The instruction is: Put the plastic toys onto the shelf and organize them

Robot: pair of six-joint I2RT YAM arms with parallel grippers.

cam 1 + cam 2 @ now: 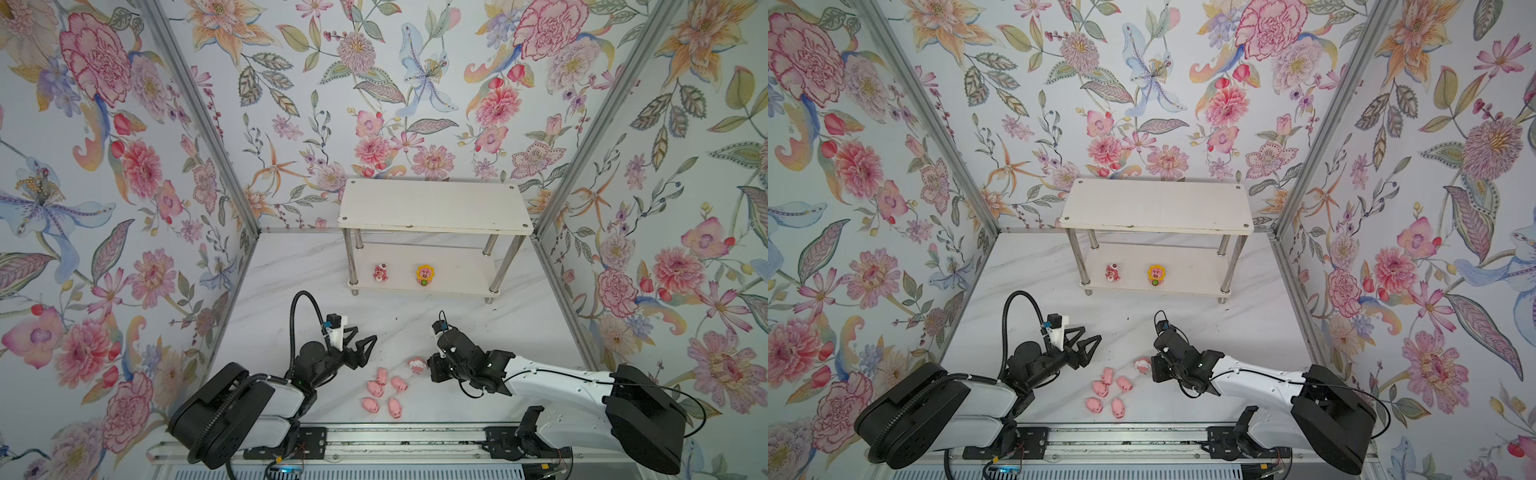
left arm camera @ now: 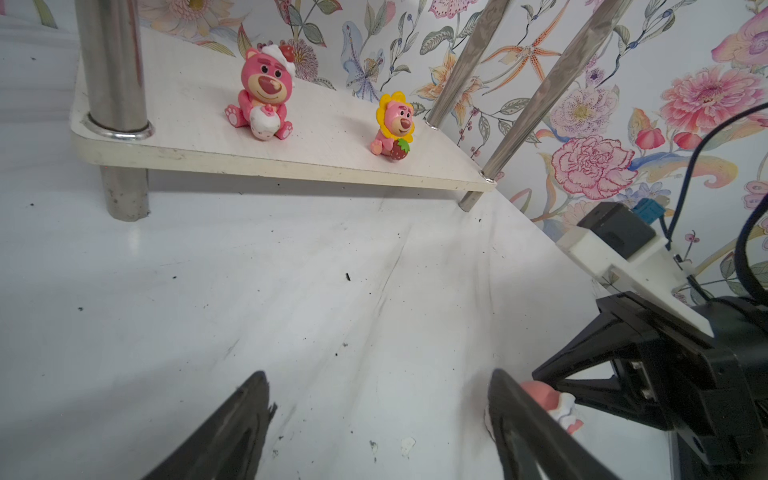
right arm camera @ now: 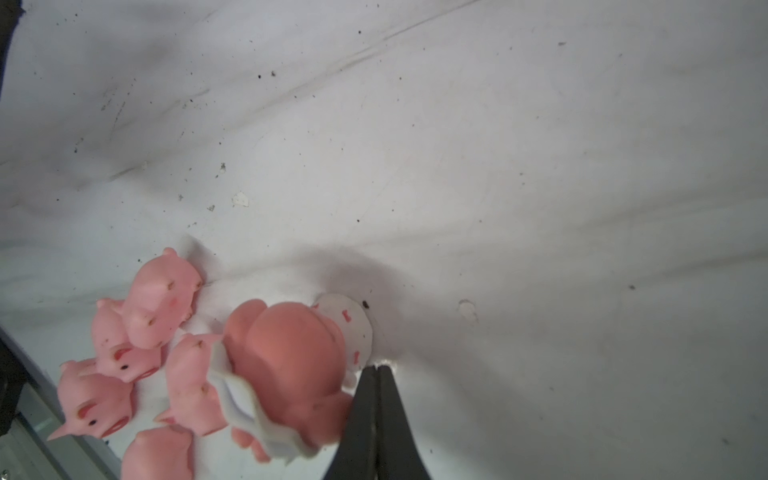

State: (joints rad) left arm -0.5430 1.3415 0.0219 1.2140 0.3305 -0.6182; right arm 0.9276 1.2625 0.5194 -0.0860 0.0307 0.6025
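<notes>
The white two-tier shelf (image 1: 434, 205) (image 1: 1156, 205) stands at the back. On its lower tier sit a red-pink bear (image 1: 379, 273) (image 2: 264, 97) and a yellow-petalled figure (image 1: 424, 275) (image 2: 395, 126). Several pink pigs (image 1: 382, 392) (image 1: 1108, 390) (image 3: 158, 307) lie clustered on the floor near the front. A pink-and-white toy (image 1: 417, 365) (image 3: 291, 365) lies just right of them. My right gripper (image 1: 429, 369) (image 3: 376, 365) is shut, jaws flush together, its side touching that toy. My left gripper (image 1: 365, 334) (image 2: 379, 374) hovers open and empty, left of the pigs.
Floral walls with metal corner posts (image 1: 199, 112) close in the marble floor (image 1: 291, 274) on three sides. A metal rail (image 1: 374, 440) runs along the front edge. The shelf's chrome legs (image 2: 112, 62) rise close to my left gripper's line toward the lower tier.
</notes>
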